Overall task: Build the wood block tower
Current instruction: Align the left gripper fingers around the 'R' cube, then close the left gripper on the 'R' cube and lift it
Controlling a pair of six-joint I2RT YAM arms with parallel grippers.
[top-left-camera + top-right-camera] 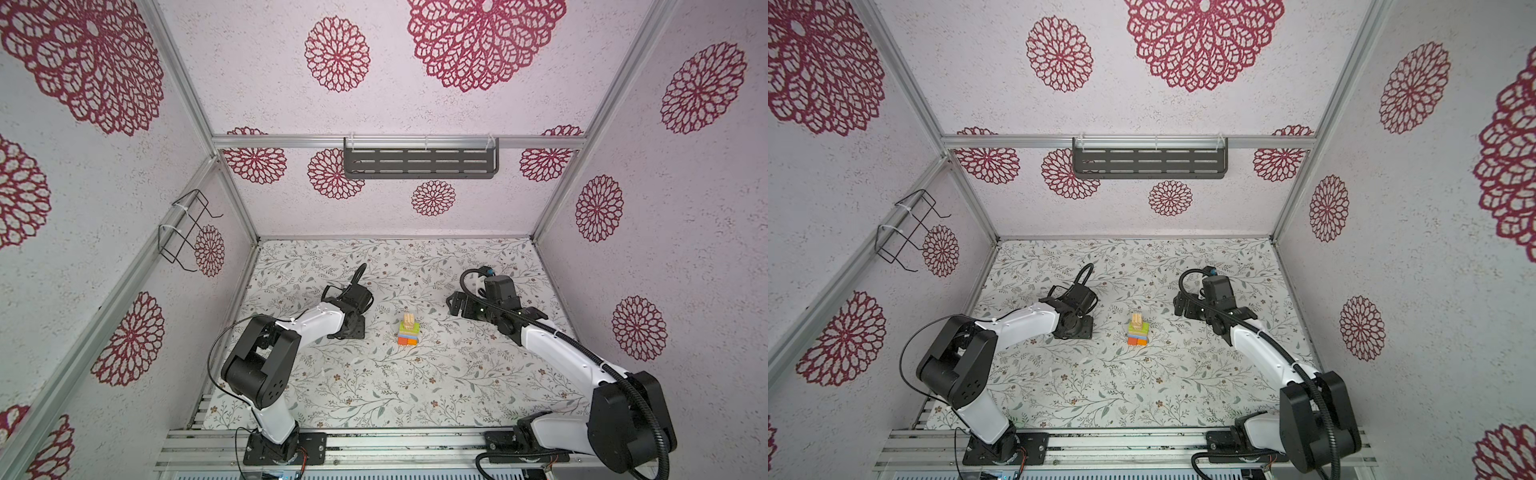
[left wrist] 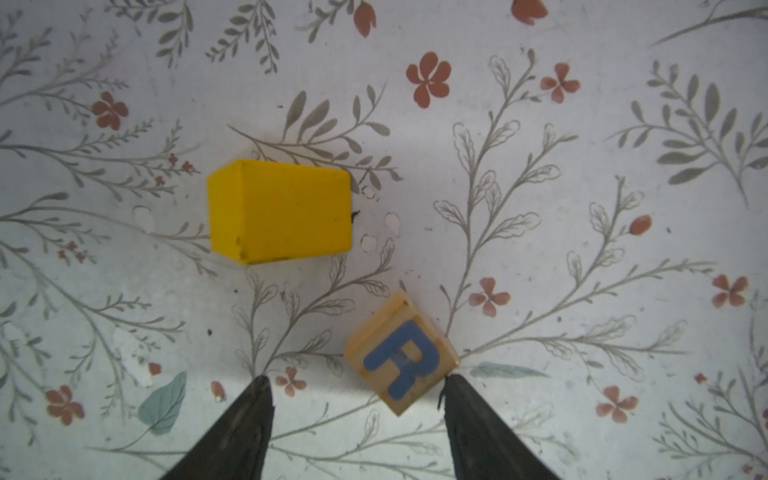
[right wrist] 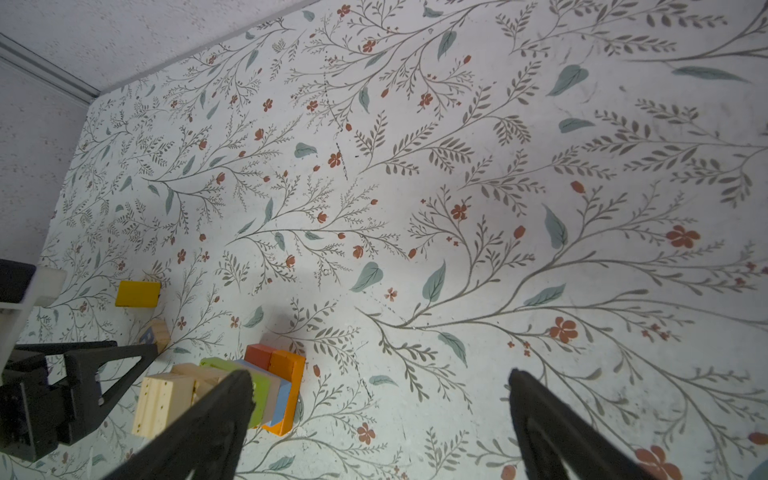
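So the tower (image 1: 408,331) stands mid-table (image 1: 374,395), partly done: red and orange at the bottom, then blue, green and tan layers, with plain wood pieces on top. Two loose blocks are left on the table, just left of the tower, a yellow block (image 2: 280,212) and a letter cube (image 2: 401,353) with a blue R on it. In both top views they're hidden under the left arm.

The left pincer (image 2: 356,382) hangs right over them, spread apart and pinching nothing. The cube sits off-centre between the tips, turned corner-on, with one corner at or just beside one tip. I can't tell if it's actually touching. The right pincer (image 3: 379,374) is spread wide and empty, parked right of the tower and a bit farther back.

Looks to me like it's at the grab-the-next-block step, going for the R cube. The next move probably needs the left pincer shifted to centre on the cube and twisted to meet its flat sides, then lowered and squeezed. Closing on it as it sits would likely just spin the cube away.
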